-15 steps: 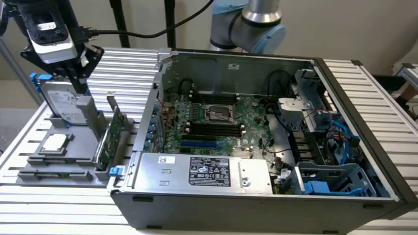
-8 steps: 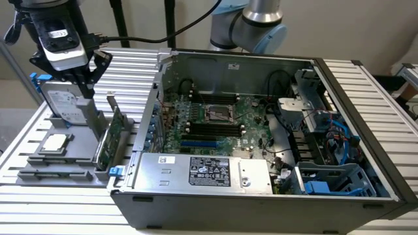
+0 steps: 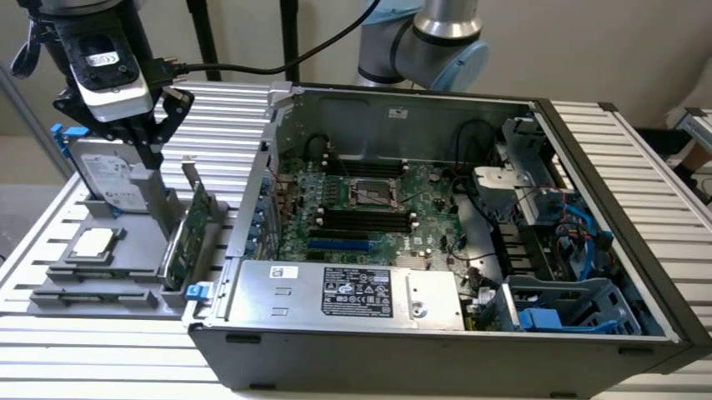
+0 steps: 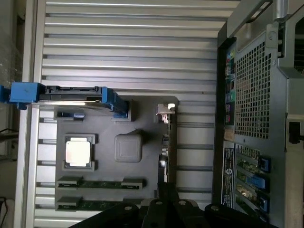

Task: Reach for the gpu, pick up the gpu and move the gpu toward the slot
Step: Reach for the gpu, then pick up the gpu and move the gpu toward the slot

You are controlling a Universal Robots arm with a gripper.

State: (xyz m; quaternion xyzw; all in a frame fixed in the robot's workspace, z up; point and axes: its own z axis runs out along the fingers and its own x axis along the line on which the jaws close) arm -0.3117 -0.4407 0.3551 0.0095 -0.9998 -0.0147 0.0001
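Gripper [image 3: 142, 155], fingers drawn together and empty, hovers at upper left of the exterior view above the grey fixture tray [image 3: 56, 287], where the gpu [image 3: 203, 221] stands on edge beside the open computer case [image 3: 445, 350], its thin upper edge presented for a top grasp.

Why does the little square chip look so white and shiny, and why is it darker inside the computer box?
In the wrist view, light bounces off the metal top of the chip, so it glares nearly white; the edge of the hard drive gleams too. In the exterior view, the walls of the computer case shade the parts inside, most toward the exterior view's right.
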